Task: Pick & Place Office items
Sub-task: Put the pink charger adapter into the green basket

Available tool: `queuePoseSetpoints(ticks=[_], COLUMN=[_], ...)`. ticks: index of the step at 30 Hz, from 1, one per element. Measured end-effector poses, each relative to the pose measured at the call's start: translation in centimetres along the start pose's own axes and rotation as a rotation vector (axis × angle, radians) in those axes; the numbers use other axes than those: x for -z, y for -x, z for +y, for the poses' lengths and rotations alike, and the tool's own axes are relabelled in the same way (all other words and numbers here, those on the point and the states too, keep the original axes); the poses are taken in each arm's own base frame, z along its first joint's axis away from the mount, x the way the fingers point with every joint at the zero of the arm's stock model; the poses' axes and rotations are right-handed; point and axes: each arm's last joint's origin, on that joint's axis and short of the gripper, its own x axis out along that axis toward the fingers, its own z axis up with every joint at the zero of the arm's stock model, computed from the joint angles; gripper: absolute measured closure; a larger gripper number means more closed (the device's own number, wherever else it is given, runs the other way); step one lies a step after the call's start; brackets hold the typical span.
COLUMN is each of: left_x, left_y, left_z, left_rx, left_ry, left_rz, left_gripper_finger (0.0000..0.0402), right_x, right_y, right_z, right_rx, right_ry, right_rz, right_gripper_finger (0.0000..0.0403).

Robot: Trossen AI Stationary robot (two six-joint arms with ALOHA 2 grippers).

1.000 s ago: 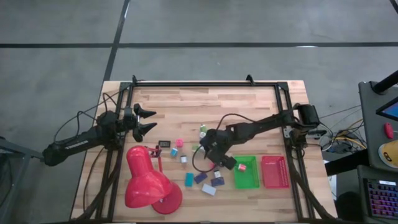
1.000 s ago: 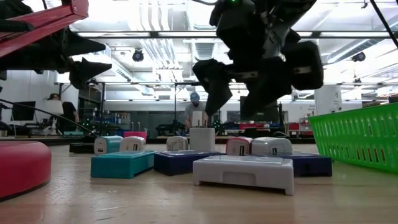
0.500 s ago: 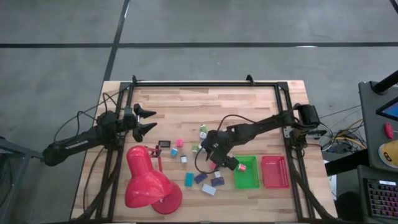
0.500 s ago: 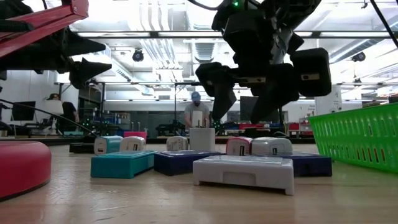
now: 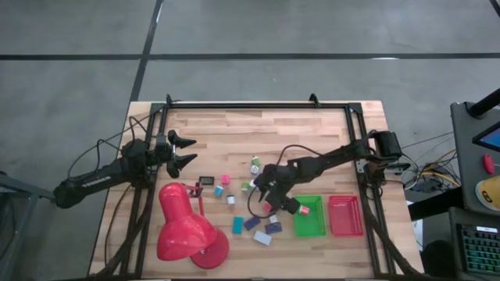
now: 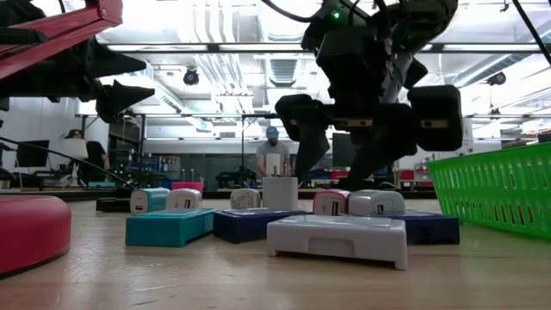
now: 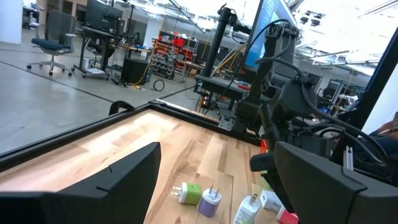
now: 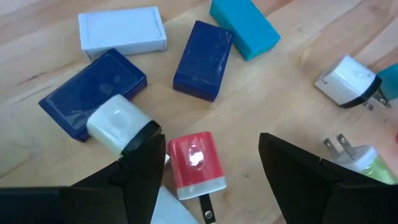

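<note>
Between my right pincer's [image 8: 205,168] spread fingers sits a red-and-white plug cube [image 8: 196,163], bare on the counter [image 5: 297,133], so the jaws are open and holding nothing, hanging just above it. Crowding that cube: a white-and-black cube [image 8: 119,126] perched against a dark blue block [image 8: 93,92], a second dark blue block [image 8: 203,59] beyond, then a white flat block [image 8: 122,30] and a teal block [image 8: 244,28] at the far edge of the cluster. Tight quarters; I'd judge either finger could nudge a neighbour on the way down. Widening out in the high view, the green tray [image 5: 309,216] lies just beside the pincer, with what looks like one small red piece in it, and the red tray [image 5: 346,215] next to it looks bare, so most of the job is left: roughly a dozen pieces remain scattered mid-counter. The route to the trays is short and open. The red desk lamp [image 5: 186,230] fills the near left corner, well apart from my work. My left pincer [image 5: 186,151] waits open and empty near the left rail, and the far half of the counter has room to spare.
</note>
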Motion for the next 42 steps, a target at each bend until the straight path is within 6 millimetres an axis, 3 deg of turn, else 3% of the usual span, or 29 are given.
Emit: queuePoseSetpoints(ticks=[17, 28, 42], left_x=[0.0, 0.0, 0.1], left_y=[0.0, 0.0, 0.0], left_z=[0.0, 0.0, 0.0], left_rx=[0.000, 0.000, -0.001], left_ry=[0.000, 0.001, 0.002], left_rz=[0.000, 0.002, 0.006], left_gripper_finger=[0.0082, 0.0082, 0.0082], right_x=[0.4, 1.8, 1.4], right_y=[-0.2, -2.9, -2.6], right_z=[0.2, -0.6, -0.9], right_rx=[-0.004, -0.057, -0.057], right_ry=[-0.006, -0.117, -0.092], right_rz=[0.008, 0.073, 0.095], right_gripper_finger=[0.0155, 0.0156, 0.0187])
